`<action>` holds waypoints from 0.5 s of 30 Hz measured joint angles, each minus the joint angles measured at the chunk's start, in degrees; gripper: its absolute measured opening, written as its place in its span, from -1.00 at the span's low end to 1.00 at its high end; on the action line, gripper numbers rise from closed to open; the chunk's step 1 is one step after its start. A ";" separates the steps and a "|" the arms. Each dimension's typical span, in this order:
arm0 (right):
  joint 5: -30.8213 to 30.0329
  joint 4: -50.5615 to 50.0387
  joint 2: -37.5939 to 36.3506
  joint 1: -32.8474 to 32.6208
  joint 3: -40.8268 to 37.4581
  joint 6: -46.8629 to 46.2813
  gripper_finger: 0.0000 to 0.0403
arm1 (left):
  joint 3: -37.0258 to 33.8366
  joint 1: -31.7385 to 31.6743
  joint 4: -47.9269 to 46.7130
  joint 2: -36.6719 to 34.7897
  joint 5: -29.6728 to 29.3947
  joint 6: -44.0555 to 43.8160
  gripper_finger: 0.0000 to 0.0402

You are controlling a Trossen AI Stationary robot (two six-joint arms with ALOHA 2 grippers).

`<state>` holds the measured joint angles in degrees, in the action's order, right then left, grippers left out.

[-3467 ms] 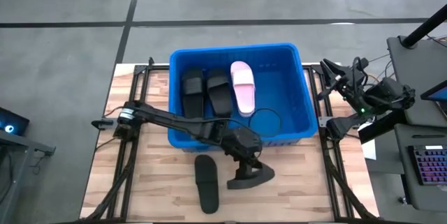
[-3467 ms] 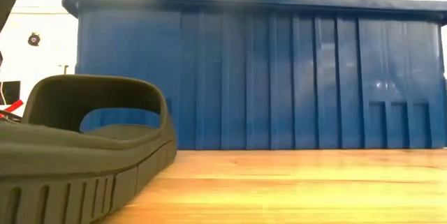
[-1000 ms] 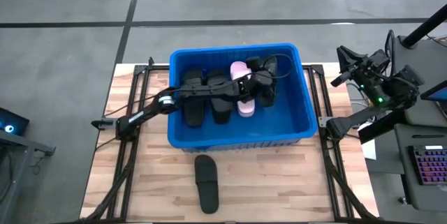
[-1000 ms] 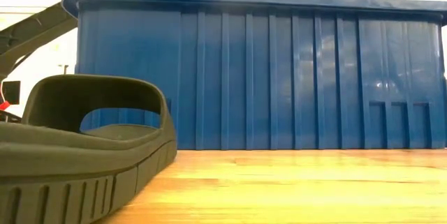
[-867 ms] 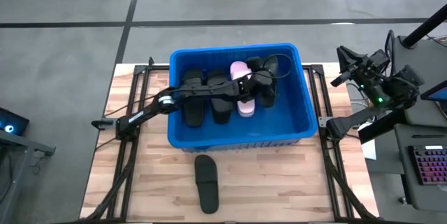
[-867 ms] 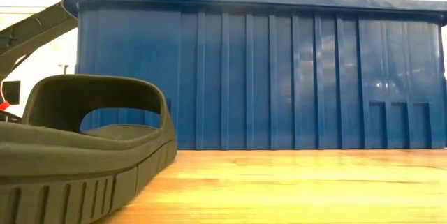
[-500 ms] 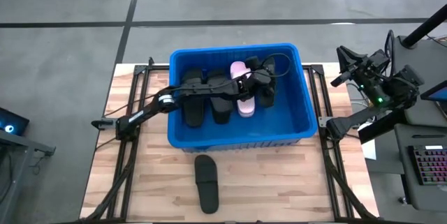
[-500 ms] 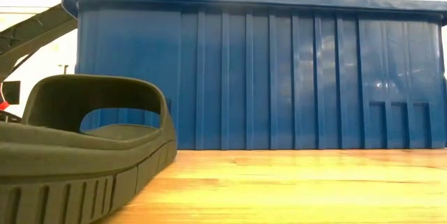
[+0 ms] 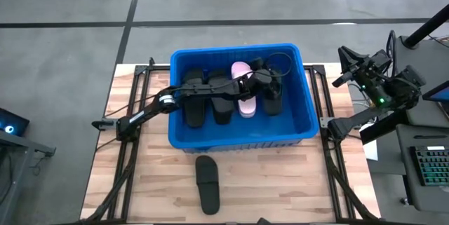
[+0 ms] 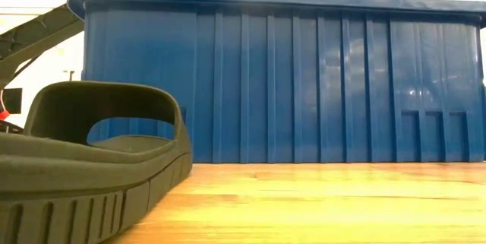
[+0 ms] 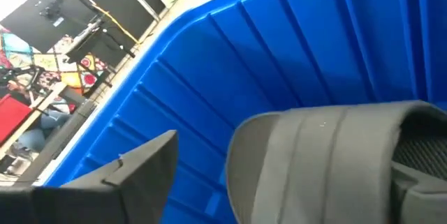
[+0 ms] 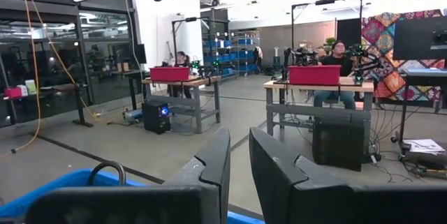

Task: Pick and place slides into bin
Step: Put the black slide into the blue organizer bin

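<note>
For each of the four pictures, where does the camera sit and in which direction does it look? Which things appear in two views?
High view: above the table, looking straight down on the bin; the left gripper reaches into it, the right gripper waits off the right edge.
Low view: at table height, facing the bin wall past a black slide.
Left wrist view: inside the bin, beside a black slide.
Right wrist view: looks over the bin rim into the room, past its own fingers.
All four share the bin.
</note>
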<state>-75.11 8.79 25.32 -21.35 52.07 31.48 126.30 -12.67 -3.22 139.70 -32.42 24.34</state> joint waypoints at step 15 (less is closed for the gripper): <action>0.01 -0.01 0.00 0.01 0.00 -0.02 -0.76 | -0.07 -0.13 -5.39 -0.02 9.81 -1.49 0.78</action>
<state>-75.10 8.78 25.32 -21.35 52.06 31.46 126.23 -12.80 -8.61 139.68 -22.61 22.85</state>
